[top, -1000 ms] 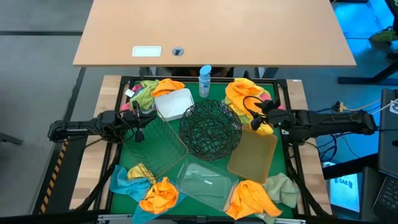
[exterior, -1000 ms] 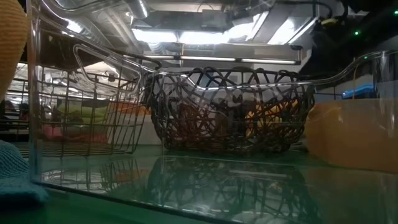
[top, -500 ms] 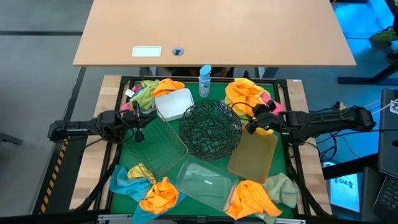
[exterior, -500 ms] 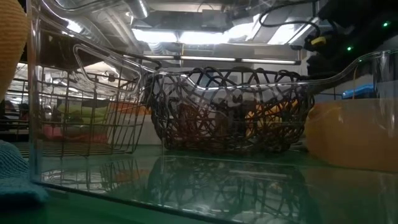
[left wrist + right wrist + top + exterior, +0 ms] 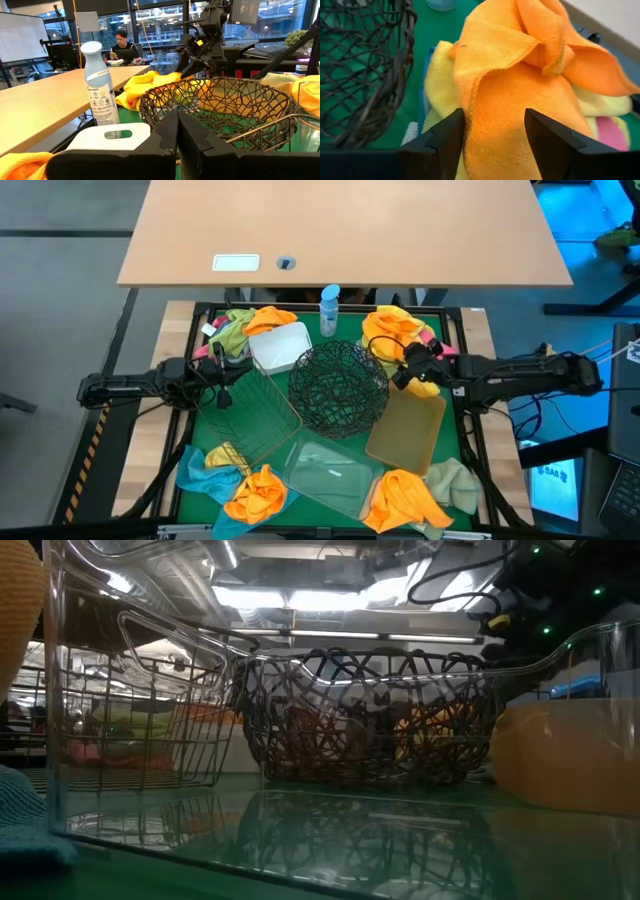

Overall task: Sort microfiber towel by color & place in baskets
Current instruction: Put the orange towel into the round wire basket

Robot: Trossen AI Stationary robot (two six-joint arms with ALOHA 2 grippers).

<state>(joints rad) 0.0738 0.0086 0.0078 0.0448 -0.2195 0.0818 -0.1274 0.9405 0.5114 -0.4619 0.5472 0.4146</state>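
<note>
Right gripper (image 5: pixel 408 372) sits right of centre in the high view, at the pile of orange and yellow towels (image 5: pixel 392 330) beside the wire bowl (image 5: pixel 338 388), its jaws spread with an orange towel (image 5: pixel 520 100) between the fingers (image 5: pixel 442 137), not yet pinched. Left gripper (image 5: pixel 222 377) waits at left of centre, jaws closed and empty, by the white tub (image 5: pixel 279 347). More towels (image 5: pixel 258 490) lie along the bottom edge of the worktop (image 5: pixel 215 425), beside the clear tray (image 5: pixel 330 470) and tan tray (image 5: pixel 405 430).
</note>
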